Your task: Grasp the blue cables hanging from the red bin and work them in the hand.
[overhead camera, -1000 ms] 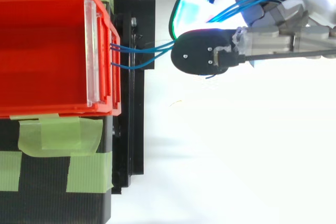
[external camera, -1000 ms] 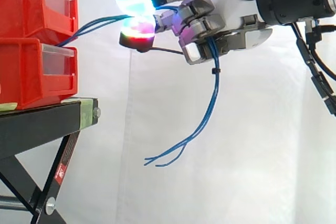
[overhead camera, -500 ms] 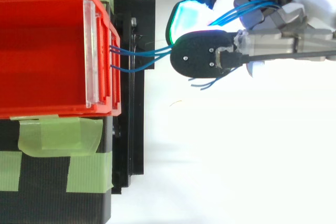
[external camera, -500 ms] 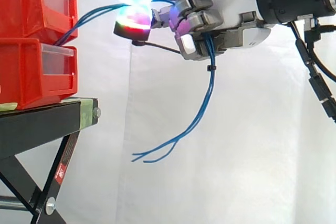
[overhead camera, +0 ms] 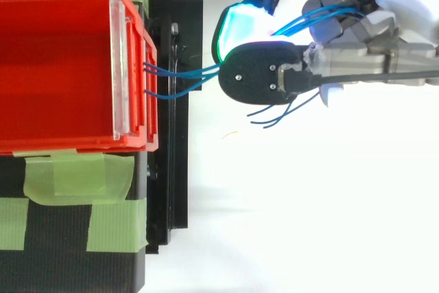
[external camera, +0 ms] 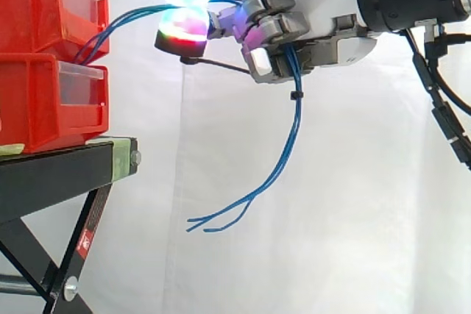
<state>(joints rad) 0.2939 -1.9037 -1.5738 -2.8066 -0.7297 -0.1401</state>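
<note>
You have the hand (external camera: pixel 327 23) up level with the upper red bin (external camera: pixel 44 5), off to the bin's right and clear of it. It is closed on the blue cables (external camera: pixel 288 148) — two glowing fingertips (external camera: pixel 182 26) press together with the cables between them, and the other fingers curl over the same bundle nearer the palm.

From the front of the upper red bin the cables run in a shallow arc across the gap to that pinch. Past the curled fingers they drop in a long curve, bound by a small black tie (external camera: pixel 296 96) just under the hand. Their loose ends fan out and hang free before the white curtain (external camera: pixel 353 240), lower than the top of the black stand (external camera: pixel 59 174).

From above, you see the cables leave the bin's front edge, cross over the stand and pass beneath the dark back of one fingertip. The lower red bin (external camera: pixel 37 101) sits on the stand under the upper one — strips of green tape (overhead camera: pixel 75 176) lie beside it.
</note>
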